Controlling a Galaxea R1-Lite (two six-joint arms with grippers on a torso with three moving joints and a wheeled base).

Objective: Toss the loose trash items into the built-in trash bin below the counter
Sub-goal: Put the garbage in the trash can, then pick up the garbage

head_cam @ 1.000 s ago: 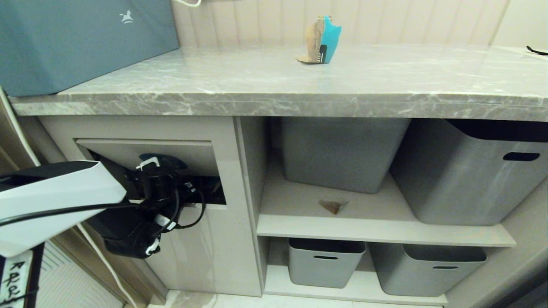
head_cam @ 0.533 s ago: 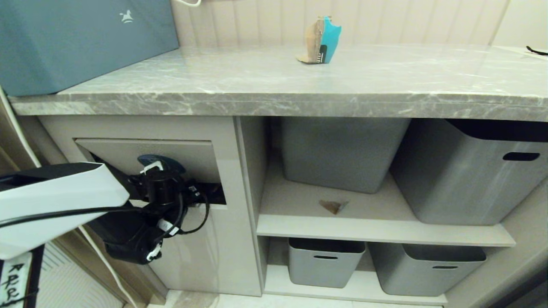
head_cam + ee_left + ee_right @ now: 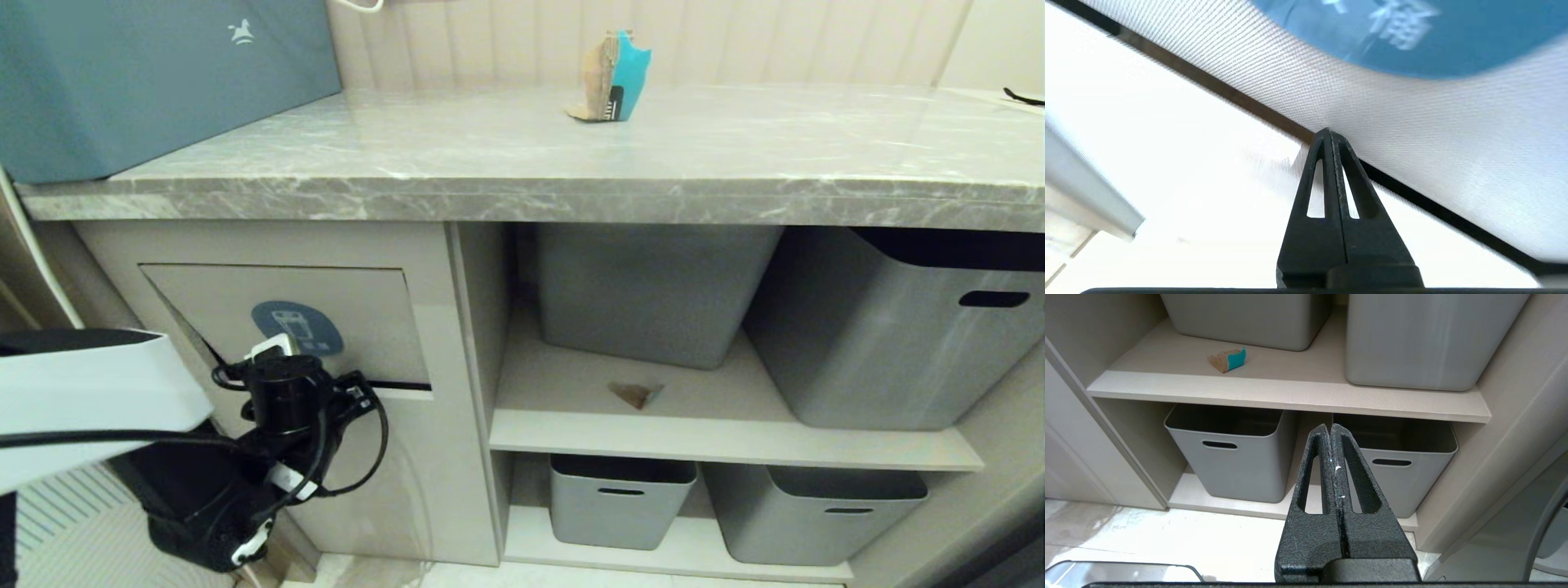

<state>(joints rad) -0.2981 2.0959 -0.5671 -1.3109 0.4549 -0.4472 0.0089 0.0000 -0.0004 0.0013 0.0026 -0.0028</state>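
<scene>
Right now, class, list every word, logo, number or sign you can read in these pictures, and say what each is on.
Chinese lettering ending in 桶 (bin): on the blue sticker on the trash bin flap.
White horse logo, no lettering: on the teal-blue box.
White bin icon on a round blue sticker: on the trash bin flap.
Dark printed patch on the cardboard scrap on the counter: too small to read.

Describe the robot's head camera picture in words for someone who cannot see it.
The left gripper, shut and empty, sits at the lower edge of the built-in trash bin flap under the counter. One cardboard scrap stands on the counter; a small one lies on a shelf between grey storage bins.
</scene>
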